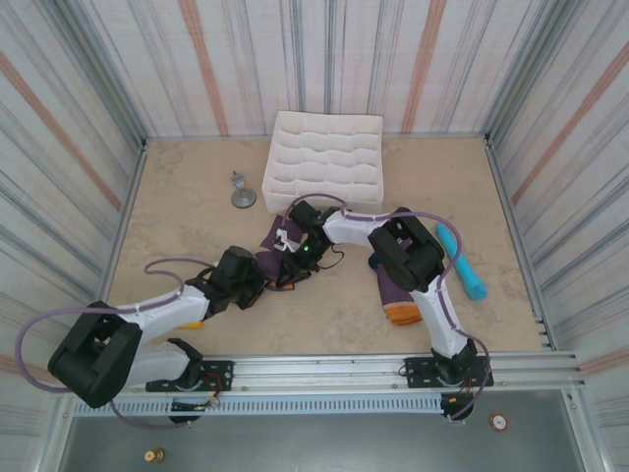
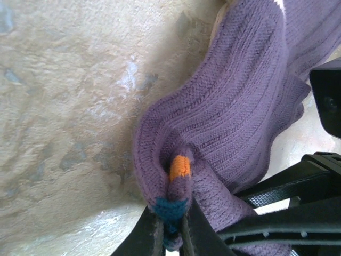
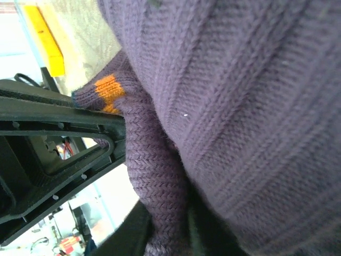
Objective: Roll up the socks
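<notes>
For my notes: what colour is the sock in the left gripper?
Sock: purple, with orange and teal patches; best in left wrist view.

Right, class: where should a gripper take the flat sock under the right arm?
Probably at its orange cuff, from above on the near side: the sock lies flat, and that end sticks out clear of the arm.

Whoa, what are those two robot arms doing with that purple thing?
They're working on a purple sock in the middle of the table. The left gripper is pinched shut on a bunched end of it. The right gripper has a fold of the same sock between its fingers, though how tightly isn't clear. It isn't a tidy roll yet. A second sock lies flat nearby, not rolled.
</notes>
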Tool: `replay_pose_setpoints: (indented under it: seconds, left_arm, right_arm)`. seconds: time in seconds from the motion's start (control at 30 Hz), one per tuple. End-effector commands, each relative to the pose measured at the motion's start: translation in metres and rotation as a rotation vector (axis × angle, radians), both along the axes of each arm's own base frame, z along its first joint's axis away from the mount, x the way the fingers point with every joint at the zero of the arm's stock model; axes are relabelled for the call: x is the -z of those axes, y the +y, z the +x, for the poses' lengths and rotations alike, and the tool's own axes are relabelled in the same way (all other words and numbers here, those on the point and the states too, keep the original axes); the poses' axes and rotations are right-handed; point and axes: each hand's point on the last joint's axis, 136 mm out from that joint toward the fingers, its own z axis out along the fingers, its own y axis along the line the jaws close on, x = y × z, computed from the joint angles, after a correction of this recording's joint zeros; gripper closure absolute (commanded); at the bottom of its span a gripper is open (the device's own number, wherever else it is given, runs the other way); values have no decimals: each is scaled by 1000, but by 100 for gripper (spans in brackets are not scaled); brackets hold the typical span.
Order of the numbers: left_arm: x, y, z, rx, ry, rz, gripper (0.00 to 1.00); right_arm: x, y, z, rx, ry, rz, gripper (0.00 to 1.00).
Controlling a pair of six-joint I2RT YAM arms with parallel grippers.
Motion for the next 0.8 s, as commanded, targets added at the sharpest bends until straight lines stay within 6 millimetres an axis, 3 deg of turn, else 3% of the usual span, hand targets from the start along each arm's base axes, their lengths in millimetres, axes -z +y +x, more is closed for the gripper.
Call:
replay_pose_setpoints:
  seconds: [0.0,0.23,0.37,0.5,0.77]
  left_arm:
    - [14,15,-18,33,82,64,100]
    - [1,24,-23,107,106,28,100]
    - [-2,23,-25,161,118,-8,100]
    - [-4,23,-29,226,153,-15,100]
    - [-11,20,-29,310,203,-33,100]
  right_arm:
    - [9,-15,13,35,-122,-81,69]
    - [-26,-18,24,27,-367,-20,52]
    - [-38,-15,23,-10,-521,-6,50]
    - [-48,-10,14,-78,-726,-2,45]
    - [-53,8,-26,-295,-1196,-15,44]
